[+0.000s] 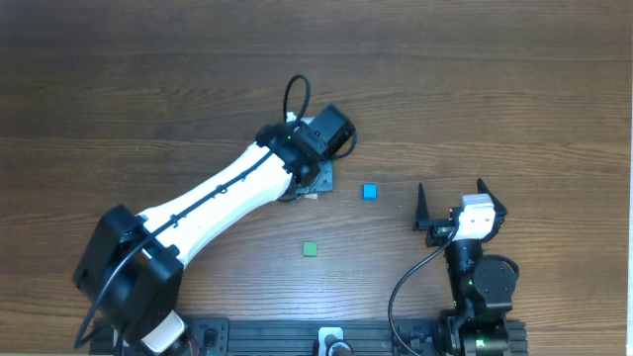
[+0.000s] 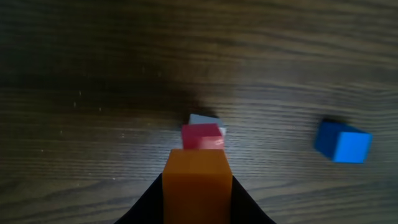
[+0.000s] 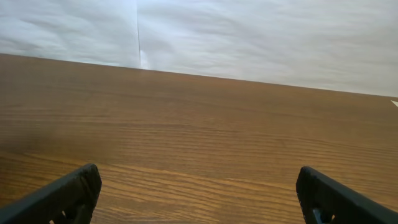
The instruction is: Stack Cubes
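My left gripper [image 2: 197,198] is shut on an orange cube [image 2: 197,180], held lifted above the table. Just beyond and below it a red cube [image 2: 201,135] sits on a pale grey cube [image 2: 208,119], a two-high stack. A blue cube [image 2: 342,141] lies alone to one side of the stack; from above the blue cube [image 1: 370,191] is right of the left gripper [image 1: 315,181]. A green cube [image 1: 311,249] lies nearer the front, in the middle. My right gripper [image 1: 450,205] stands open with nothing in it near its base, its dark fingers [image 3: 68,196] spread wide.
The wooden table [image 1: 514,89] stretches bare to the back and both sides. A white wall [image 3: 249,37] rises behind the table's far edge. The left arm's white forearm [image 1: 218,198] slants across the left middle.
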### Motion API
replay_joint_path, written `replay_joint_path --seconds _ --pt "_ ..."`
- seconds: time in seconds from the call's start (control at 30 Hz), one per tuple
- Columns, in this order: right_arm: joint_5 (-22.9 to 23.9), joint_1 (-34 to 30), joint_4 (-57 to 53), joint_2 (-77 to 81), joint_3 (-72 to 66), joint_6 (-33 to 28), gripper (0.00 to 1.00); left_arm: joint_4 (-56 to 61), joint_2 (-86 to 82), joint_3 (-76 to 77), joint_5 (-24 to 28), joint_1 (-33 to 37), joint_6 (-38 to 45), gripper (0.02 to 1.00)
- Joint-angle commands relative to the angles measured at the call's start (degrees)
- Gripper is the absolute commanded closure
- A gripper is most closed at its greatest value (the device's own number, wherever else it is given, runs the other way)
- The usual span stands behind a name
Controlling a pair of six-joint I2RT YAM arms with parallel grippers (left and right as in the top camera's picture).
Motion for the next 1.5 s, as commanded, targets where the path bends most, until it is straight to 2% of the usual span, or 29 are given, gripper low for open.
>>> replay_joint_path --seconds 0.03,0.3,0.9,1.17,1.5 --pt "-0.6 -0.4 0.1 -0.5 -0.4 -0.1 0.007 0.7 0.0 -1.3 0.6 0.1 -2.6 0.978" --pt "-0.6 -0.4 0.1 -0.5 -0.4 -0.1 0.007 2.4 2.6 -1.3 2.5 -0.1 -2.8 0.976" --pt "-0.6 -0.4 0.1 -0.5 -0.4 -0.1 0.009 2.8 3.1 -1.3 2.5 -0.4 -2.8 0.976" --pt "-0.6 -0.4 0.1 -0.5 -0.4 -0.1 0.007 2.8 3.2 -1.3 2.4 -0.4 -2.8 0.919" --pt "-0.6 -0.4 0.1 -0.5 -0.4 -0.1 0.007 2.8 4.2 -1.3 2.3 -0.4 -2.8 0.787"
